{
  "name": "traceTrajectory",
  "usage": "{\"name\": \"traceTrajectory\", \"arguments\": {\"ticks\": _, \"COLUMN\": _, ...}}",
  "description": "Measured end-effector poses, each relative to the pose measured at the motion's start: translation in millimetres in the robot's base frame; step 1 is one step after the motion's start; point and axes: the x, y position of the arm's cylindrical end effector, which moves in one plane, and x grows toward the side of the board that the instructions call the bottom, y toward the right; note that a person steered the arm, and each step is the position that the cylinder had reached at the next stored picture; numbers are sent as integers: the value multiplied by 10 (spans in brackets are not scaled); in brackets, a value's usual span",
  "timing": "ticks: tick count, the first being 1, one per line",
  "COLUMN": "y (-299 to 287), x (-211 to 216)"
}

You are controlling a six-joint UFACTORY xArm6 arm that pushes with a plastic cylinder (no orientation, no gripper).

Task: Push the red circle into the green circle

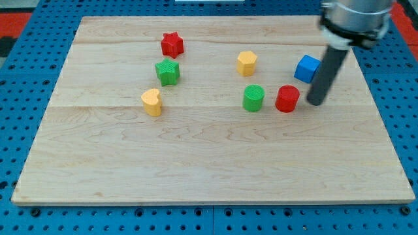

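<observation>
The red circle (287, 98) sits right of centre on the wooden board (209, 163). The green circle (253, 98) stands just to its left, with a small gap between them. My tip (315, 102) is on the board just right of the red circle, close to it, with a narrow gap. The dark rod rises from the tip toward the view's top right.
A blue cube (307, 68) lies just left of the rod, above the red circle. A yellow block (247, 62) is above the green circle. At the left are a red star (172, 44), a green block (168, 71) and a yellow heart (151, 102).
</observation>
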Motion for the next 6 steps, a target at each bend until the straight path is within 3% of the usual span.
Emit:
{"name": "traceTrajectory", "arguments": {"ticks": 1, "y": -989, "x": 0}}
{"name": "traceTrajectory", "arguments": {"ticks": 2, "y": -1619, "x": -44}}
{"name": "traceTrajectory", "arguments": {"ticks": 4, "y": -1426, "x": -365}}
{"name": "traceTrajectory", "arguments": {"ticks": 6, "y": -2047, "x": -361}}
